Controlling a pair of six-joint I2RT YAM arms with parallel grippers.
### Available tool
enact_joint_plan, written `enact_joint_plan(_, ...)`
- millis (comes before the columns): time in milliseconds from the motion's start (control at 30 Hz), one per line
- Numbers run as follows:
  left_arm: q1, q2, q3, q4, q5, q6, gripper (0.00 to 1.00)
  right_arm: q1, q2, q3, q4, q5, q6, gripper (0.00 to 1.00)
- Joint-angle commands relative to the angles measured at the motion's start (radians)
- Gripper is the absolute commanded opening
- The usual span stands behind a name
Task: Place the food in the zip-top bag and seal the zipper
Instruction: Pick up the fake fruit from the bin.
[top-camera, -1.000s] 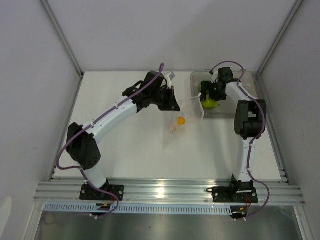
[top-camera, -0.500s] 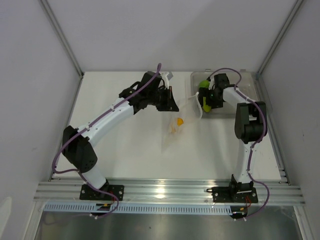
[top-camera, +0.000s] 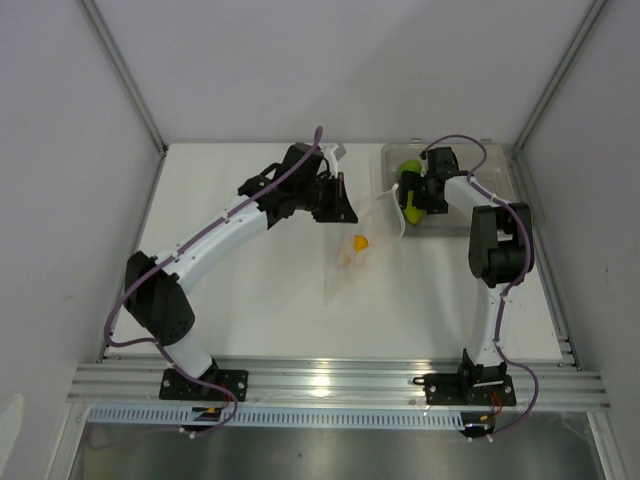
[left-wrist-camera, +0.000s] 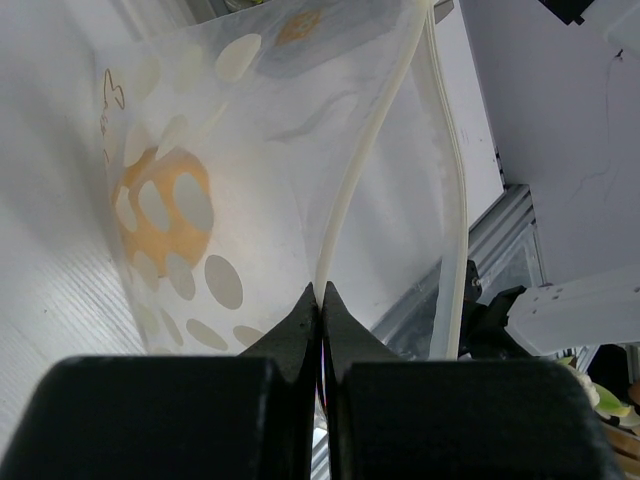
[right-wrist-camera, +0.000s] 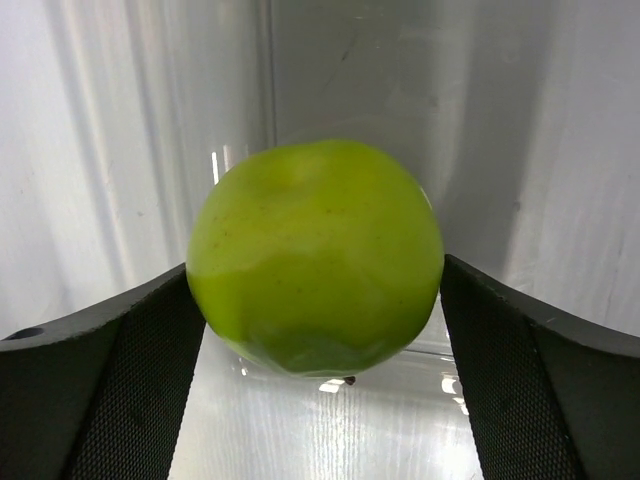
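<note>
The zip-top bag (top-camera: 366, 232) is clear with pale dots and stands open at mid-table. My left gripper (top-camera: 338, 200) is shut on its zipper strip (left-wrist-camera: 345, 200) and holds that mouth edge up. The orange piece (top-camera: 360, 242) lies inside the bag and shows through the dotted face in the left wrist view (left-wrist-camera: 160, 210). My right gripper (top-camera: 414, 196) is open around a lime-green piece (right-wrist-camera: 315, 255) in the left end of the clear tray, close to the bag's mouth. A second green piece (top-camera: 407, 168) sits in the tray behind it.
The rigid clear tray (top-camera: 498, 152) stands at the back right against the enclosure wall. Its clear walls (right-wrist-camera: 270, 90) rise just behind the fruit. White walls and metal posts close in the table on three sides.
My right gripper has shifted slightly toward the front of the table. The left arm's elbow has moved a little left; the bag stays held up.
</note>
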Motion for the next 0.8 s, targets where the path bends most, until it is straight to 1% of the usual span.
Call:
enact_joint_plan(0, 0.004, 0.006, 0.001, 0.013, -0.006, 0.016, 0.01, -0.006, 0.001, 0.037, 0.016, 0.026, 0.024, 0.97)
enact_joint_plan(100, 0.004, 0.014, -0.002, 0.014, -0.006, 0.016, 0.01, -0.009, 0.003, 0.038, 0.029, 0.026, 0.02, 0.98)
enact_joint_plan(200, 0.004, 0.02, -0.002, 0.019, -0.002, 0.014, 0.01, -0.006, 0.01, 0.05, 0.029, 0.009, 0.017, 0.97)
enact_joint_plan(300, 0.002, 0.026, 0.0, 0.022, -0.002, 0.014, 0.01, -0.005, 0.013, 0.05, 0.041, -0.006, 0.017, 0.93)
enact_joint_plan(400, 0.004, 0.032, -0.002, 0.019, -0.008, 0.016, 0.01, -0.006, 0.021, 0.058, 0.044, -0.026, 0.028, 0.87)
enact_joint_plan(433, 0.002, 0.032, -0.002, 0.019, -0.009, 0.016, 0.01, -0.008, 0.027, 0.061, 0.044, -0.031, 0.031, 0.8)
enact_joint_plan(500, 0.004, 0.037, -0.002, 0.016, -0.019, 0.019, 0.01, -0.008, 0.032, 0.07, 0.038, -0.043, 0.043, 0.72)
enact_joint_plan(533, 0.004, 0.04, -0.002, 0.016, -0.031, 0.02, 0.01, -0.008, 0.033, 0.072, 0.038, -0.051, 0.047, 0.52)
enact_joint_plan(567, 0.004, 0.041, 0.001, 0.014, -0.034, 0.025, 0.01, -0.008, 0.03, 0.07, 0.039, -0.055, 0.059, 0.41)
enact_joint_plan(633, 0.004, 0.05, 0.009, 0.01, -0.045, 0.028, 0.01, -0.011, 0.023, 0.06, 0.042, -0.063, 0.071, 0.25)
enact_joint_plan(767, 0.004, 0.069, 0.023, 0.007, -0.045, 0.03, 0.01, -0.017, -0.042, 0.027, 0.059, -0.077, 0.089, 0.24)
